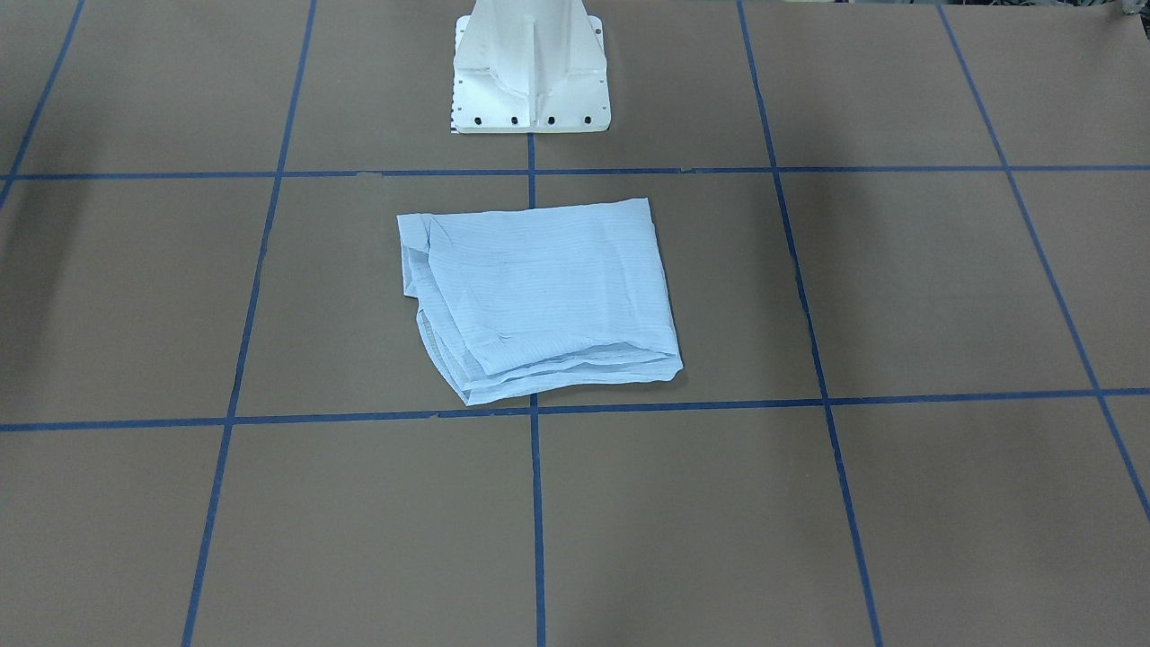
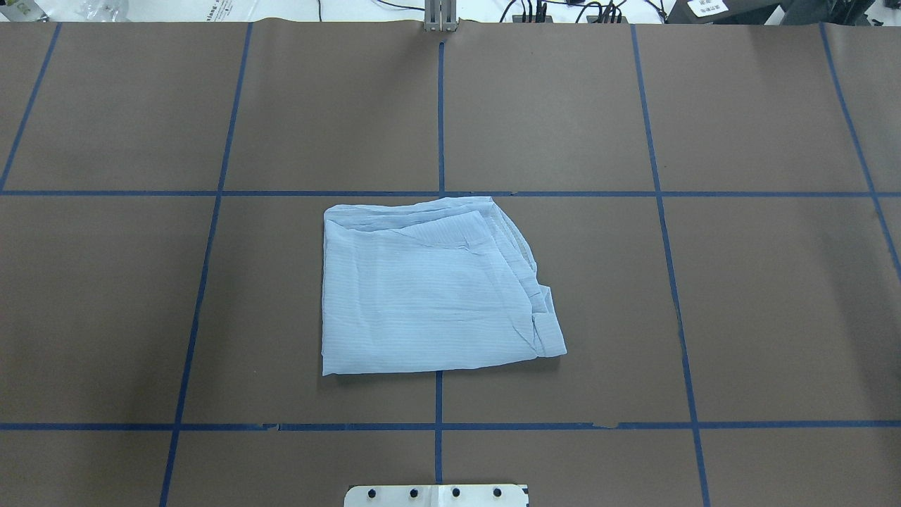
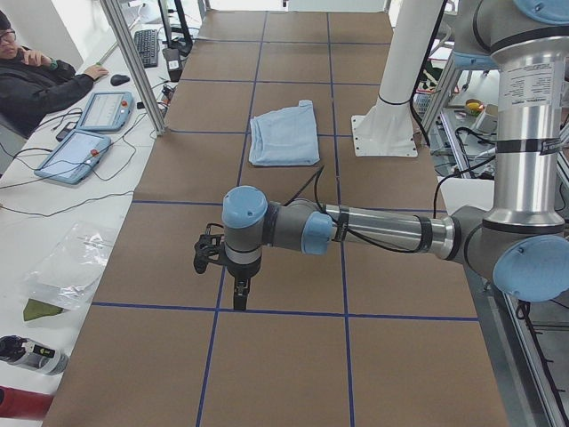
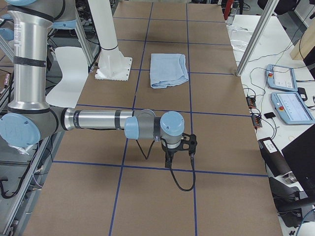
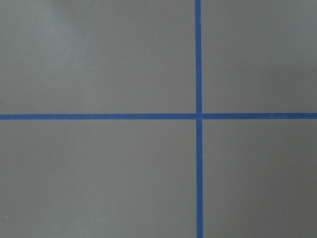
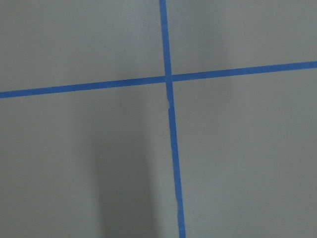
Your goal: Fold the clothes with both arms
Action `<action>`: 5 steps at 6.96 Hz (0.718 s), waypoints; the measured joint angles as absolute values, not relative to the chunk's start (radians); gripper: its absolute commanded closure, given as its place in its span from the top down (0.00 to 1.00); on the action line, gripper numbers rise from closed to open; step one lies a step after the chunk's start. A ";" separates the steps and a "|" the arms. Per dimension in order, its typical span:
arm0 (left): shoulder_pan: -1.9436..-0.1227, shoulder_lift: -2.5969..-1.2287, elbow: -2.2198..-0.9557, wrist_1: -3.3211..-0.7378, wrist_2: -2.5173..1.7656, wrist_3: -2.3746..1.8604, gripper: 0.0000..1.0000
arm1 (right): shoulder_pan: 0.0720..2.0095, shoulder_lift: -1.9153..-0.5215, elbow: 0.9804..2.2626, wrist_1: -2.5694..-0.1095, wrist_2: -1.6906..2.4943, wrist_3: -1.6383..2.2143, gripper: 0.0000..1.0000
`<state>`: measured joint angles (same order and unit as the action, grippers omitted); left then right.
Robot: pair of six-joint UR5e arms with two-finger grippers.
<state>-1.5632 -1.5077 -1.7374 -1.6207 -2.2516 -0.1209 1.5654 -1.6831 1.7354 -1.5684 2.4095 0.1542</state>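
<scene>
The light-blue shirt point(image 1: 539, 296) lies folded into a rough rectangle in the middle of the brown table, just in front of the pedestal; it also shows in the overhead view point(image 2: 422, 289) and both side views point(image 3: 284, 138) point(image 4: 169, 69). Neither arm touches it. My left gripper point(image 3: 240, 298) points down over a blue tape line far off toward the table's left end. My right gripper point(image 4: 169, 161) hangs the same way toward the right end. I cannot tell whether either is open or shut. Both wrist views show only bare table and tape crossings.
The white pedestal base point(image 1: 530, 81) stands behind the shirt. Blue tape lines point(image 2: 440, 190) grid the table. A seated person point(image 3: 36, 80) and teach pendants point(image 3: 76, 151) are beside the far edge, with more pendants point(image 4: 290, 105) and a metal post point(image 3: 133, 62).
</scene>
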 measured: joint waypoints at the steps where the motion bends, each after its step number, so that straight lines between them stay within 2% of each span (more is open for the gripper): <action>1: -1.562 -1.505 -1.737 -1.619 -2.252 -0.123 1.00 | 1.545 -1.683 1.752 -1.567 2.419 0.196 1.00; 5: -1.562 -1.503 -1.739 -1.621 -2.252 -0.120 1.00 | 1.515 -1.699 1.768 -1.558 2.420 0.227 1.00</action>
<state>-1.5616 -1.5034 -1.7394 -1.6208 -2.2519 -0.1202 1.5148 -1.6987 1.7675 -1.5583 2.4203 0.2270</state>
